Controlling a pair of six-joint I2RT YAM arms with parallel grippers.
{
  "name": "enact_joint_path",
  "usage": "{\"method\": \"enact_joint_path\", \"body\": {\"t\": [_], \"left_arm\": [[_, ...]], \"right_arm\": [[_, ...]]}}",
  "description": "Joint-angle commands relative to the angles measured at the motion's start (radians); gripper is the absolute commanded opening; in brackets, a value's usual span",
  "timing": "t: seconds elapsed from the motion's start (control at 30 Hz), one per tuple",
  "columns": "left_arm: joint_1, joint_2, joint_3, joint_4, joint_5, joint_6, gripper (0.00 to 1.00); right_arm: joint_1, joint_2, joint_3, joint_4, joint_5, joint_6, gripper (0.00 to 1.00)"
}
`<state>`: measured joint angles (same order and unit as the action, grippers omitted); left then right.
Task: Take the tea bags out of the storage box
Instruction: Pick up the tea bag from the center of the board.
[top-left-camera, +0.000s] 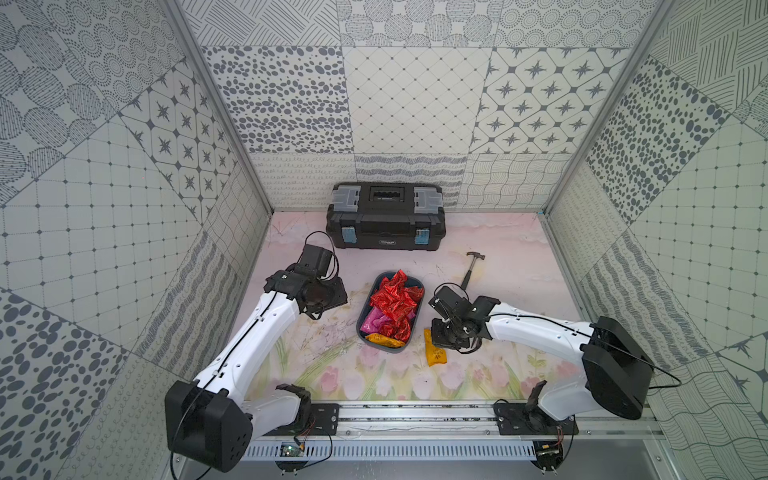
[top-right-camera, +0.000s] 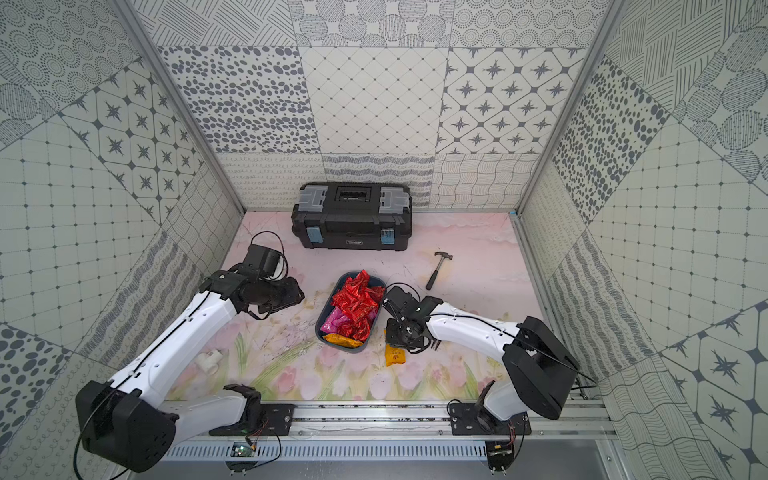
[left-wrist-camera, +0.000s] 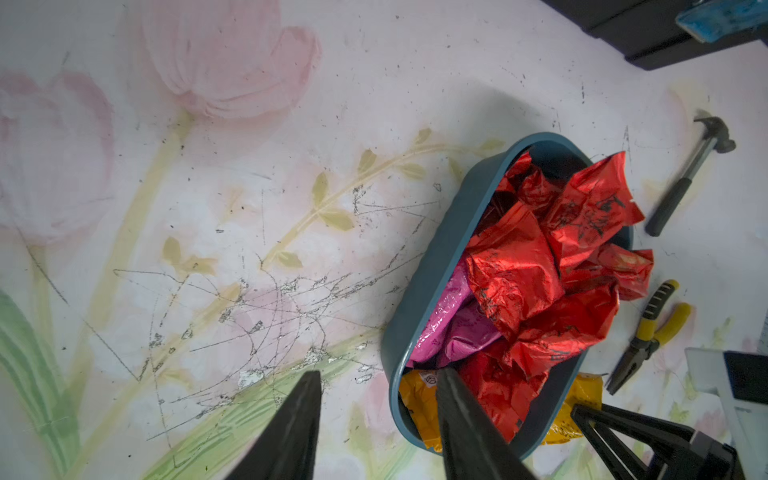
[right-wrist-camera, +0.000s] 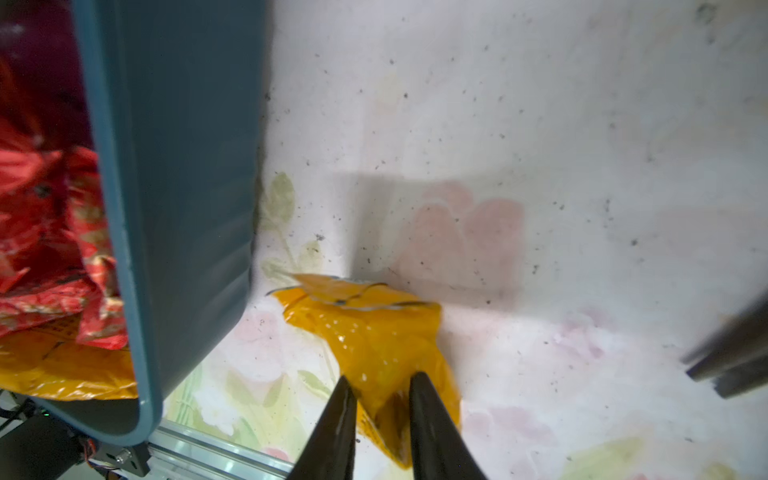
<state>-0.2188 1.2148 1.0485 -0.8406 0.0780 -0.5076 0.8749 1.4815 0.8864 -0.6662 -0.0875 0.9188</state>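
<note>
**Pinching an orange sachet beside the bin**

Resting at table centre: small dark blue-grey plastic storage box with rounded corners (top-left-camera: 362, 323), heaped with crumpled shiny foil tea bags (top-left-camera: 392, 303), mostly red, a pink one low at its 9 o'clock side, an orange-yellow one at the 6 o'clock end. Lying outside on the floral-printed table (top-left-camera: 519, 266), just beside the box at about 4 o'clock: one orange-yellow foil sachet (right-wrist-camera: 374, 332), flat on the surface. Closed narrowly on that sachet's near end: right gripper (right-wrist-camera: 382, 384), both black fingers pressing into the foil, seemingly pinching it, though blur softens the contact. Hovering at the box's 9 o'clock: left gripper (left-wrist-camera: 378, 384), jaws parted and empty, both fingers over bare table. Standing at 12 o'clock against the back wall: large black toolbox with blue latches (top-left-camera: 385, 218). Lying at 2 o'clock: small black-handled hammer (top-left-camera: 469, 270). Visible in the left wrist view past the box: yellow-handled pliers (left-wrist-camera: 648, 336).
</note>
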Motion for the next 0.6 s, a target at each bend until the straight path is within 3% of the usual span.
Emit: {"method": "enact_joint_path", "body": {"t": [0.0, 0.13, 0.3, 0.43, 0.57], "left_arm": [[0.024, 0.018, -0.026, 0.104, 0.170, 0.194, 0.50], [0.026, 0.035, -0.050, 0.140, 0.181, 0.261, 0.51], [0.024, 0.059, -0.086, 0.191, 0.243, 0.357, 0.54], [0.011, 0.108, -0.106, 0.258, 0.320, 0.364, 0.57], [-0.049, 0.191, -0.082, 0.278, 0.246, 0.399, 0.57]], "right_arm": [[0.000, 0.025, 0.046, 0.004, 0.020, -0.013, 0.13], [-0.011, 0.025, 0.079, -0.017, 0.041, -0.047, 0.00], [-0.080, -0.027, 0.061, -0.018, 0.034, -0.050, 0.00], [-0.140, -0.065, 0.046, -0.011, 0.014, -0.068, 0.00], [-0.190, -0.090, 0.046, -0.011, 0.002, -0.088, 0.00]]}}
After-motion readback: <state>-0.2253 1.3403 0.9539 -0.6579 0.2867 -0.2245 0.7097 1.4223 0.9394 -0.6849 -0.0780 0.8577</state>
